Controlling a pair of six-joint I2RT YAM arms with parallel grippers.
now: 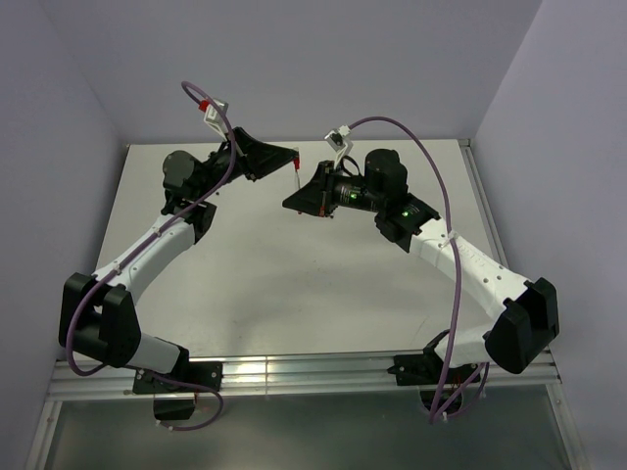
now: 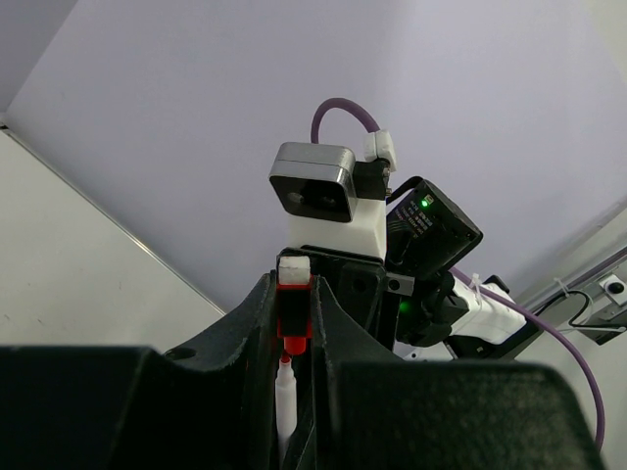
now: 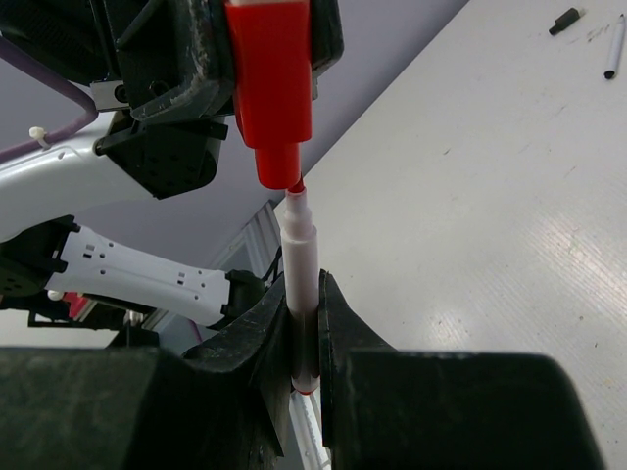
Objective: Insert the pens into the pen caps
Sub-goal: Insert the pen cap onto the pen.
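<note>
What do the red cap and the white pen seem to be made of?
The red cap: likely moulded plastic, smooth, semi-gloss; uniform colour, soft highlights. The white pen: probably plastic too, smooth barrel with faint sheen; exact type is unclear.

The pen's [image 3: 299, 257] lower barrel hides inside the right pincer [image 3: 304, 299].

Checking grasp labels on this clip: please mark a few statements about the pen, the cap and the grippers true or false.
1. The right gripper holds a white pen. True.
2. The pen is fully seated in the red cap. False: only its red tip meets the cap's mouth.
3. The left gripper is open and empty. False: it is shut on the red cap.
4. A second pen lies on the table. True.
</note>
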